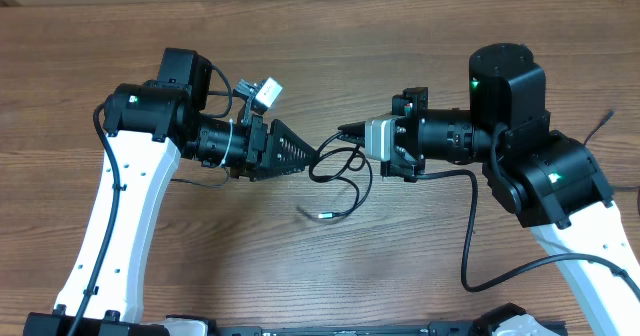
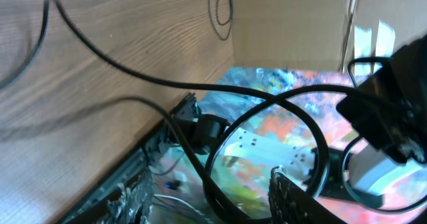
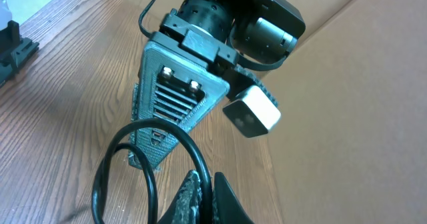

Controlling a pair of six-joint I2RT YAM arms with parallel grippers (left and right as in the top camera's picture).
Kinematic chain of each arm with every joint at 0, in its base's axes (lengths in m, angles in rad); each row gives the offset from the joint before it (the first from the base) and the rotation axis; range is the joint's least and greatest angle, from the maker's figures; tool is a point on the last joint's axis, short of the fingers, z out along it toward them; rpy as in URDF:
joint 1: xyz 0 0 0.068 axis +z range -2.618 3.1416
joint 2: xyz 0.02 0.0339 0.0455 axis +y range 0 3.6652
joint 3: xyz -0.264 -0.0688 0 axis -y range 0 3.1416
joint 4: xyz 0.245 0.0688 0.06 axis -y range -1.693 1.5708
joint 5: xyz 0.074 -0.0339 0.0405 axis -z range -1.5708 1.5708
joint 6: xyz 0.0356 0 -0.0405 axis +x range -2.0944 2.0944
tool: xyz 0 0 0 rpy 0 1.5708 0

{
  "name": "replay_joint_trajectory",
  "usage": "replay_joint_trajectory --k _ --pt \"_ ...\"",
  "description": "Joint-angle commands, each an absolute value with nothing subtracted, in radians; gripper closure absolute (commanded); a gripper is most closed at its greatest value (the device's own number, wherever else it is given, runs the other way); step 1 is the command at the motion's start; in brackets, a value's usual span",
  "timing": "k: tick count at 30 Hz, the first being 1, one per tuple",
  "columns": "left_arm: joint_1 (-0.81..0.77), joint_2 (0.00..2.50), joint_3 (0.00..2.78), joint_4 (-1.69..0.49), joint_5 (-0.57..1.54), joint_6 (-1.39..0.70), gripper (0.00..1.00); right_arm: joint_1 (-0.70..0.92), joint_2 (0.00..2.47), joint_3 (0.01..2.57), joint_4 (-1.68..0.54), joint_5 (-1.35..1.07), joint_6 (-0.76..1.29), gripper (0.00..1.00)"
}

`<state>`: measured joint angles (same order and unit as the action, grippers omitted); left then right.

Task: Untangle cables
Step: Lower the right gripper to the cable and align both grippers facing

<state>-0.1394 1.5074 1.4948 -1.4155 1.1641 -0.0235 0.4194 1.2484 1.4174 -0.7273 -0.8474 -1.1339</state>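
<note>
A thin black cable hangs in loops above the wooden table between my two grippers, with one small plug end [image 1: 322, 215] toward the front. My left gripper [image 1: 305, 154] points right and is open. In the left wrist view [image 2: 213, 184] a cable loop [image 2: 267, 101] passes between its spread fingers. My right gripper [image 1: 345, 133] points left, close to the left one. In the right wrist view it [image 3: 207, 181] is shut on a cable [image 3: 127, 137] that curls out in a loop in front of the left gripper [image 3: 173, 111].
A thick black wire [image 1: 468, 241] hangs from the right arm and curves over the table at the front right. Another arm wire [image 1: 195, 182] runs beside the left arm. A table edge [image 2: 200, 97] shows in the left wrist view.
</note>
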Motion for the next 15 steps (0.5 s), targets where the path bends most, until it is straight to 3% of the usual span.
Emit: replay_joint_trajectory --k 1,15 --pt "-0.136 1.511 1.508 -1.406 1.243 0.133 0.45 0.416 1.249 1.427 -0.734 -0.830 -1.131 0.96" --pt "-0.137 1.511 1.508 -1.406 1.251 0.203 0.45 0.416 1.256 1.427 -0.730 -0.800 -1.131 0.96"
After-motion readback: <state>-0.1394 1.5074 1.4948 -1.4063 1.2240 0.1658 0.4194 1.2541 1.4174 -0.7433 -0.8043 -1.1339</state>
